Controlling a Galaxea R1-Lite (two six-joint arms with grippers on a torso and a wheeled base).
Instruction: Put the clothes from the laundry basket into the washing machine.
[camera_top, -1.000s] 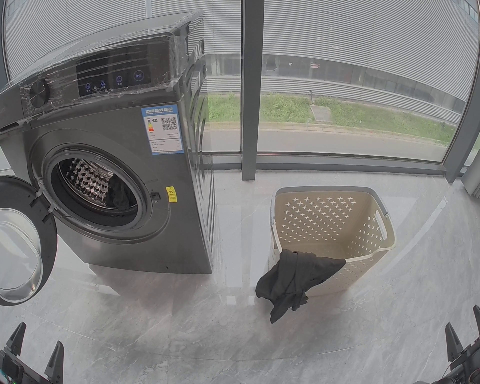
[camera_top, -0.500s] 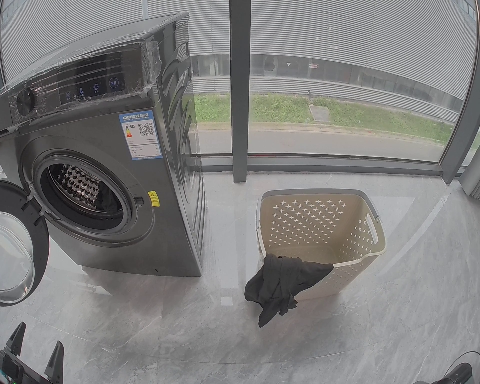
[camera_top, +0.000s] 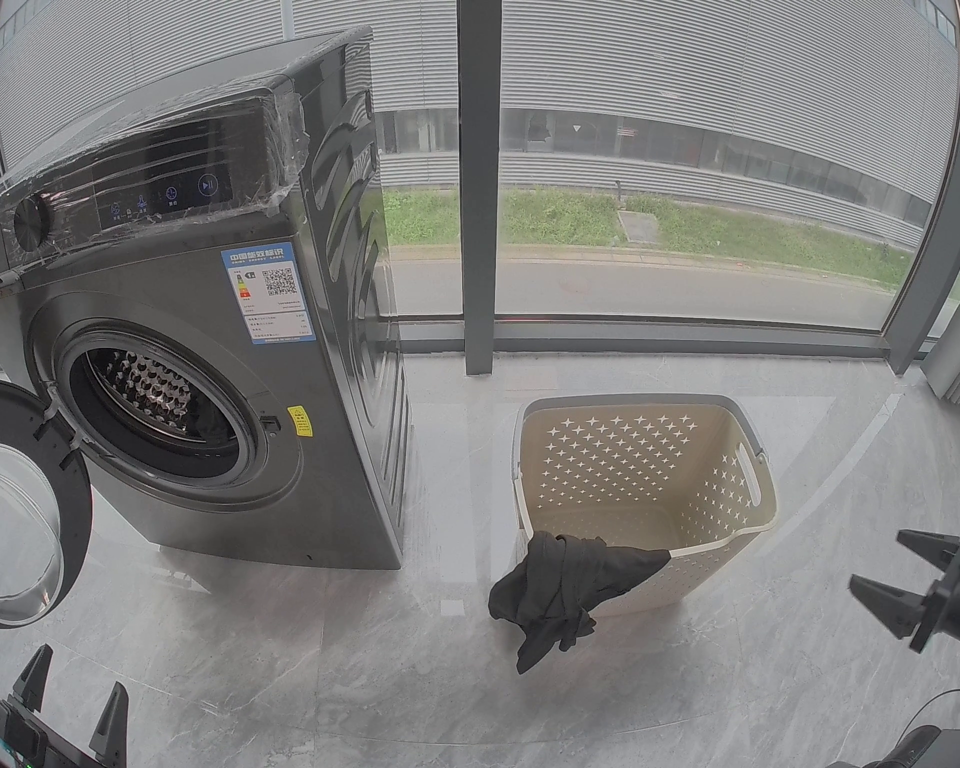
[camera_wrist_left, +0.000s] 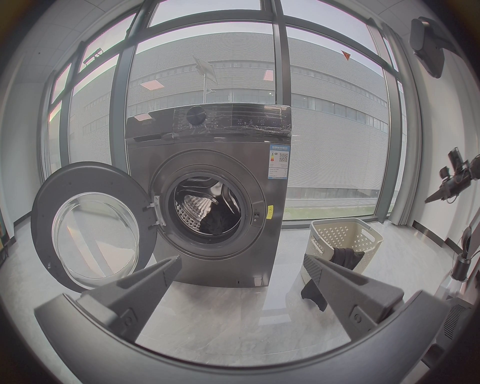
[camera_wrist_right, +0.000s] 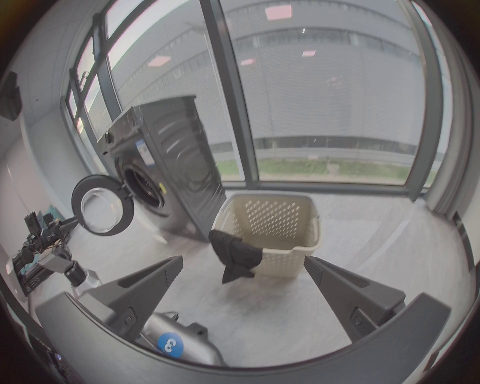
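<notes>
right end effector (camera_top: 874, 557) is open and empty, right of the basket (camera_top: 640, 402); left end effector (camera_top: 80, 672) likewise. a black garment (camera_top: 565, 590) drapes the basket's near rim, not yet loaded; the washing machine (camera_top: 330, 250) stands open.

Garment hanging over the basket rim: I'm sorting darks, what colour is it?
Plain black cloth garment, clearest in the head view.
</notes>
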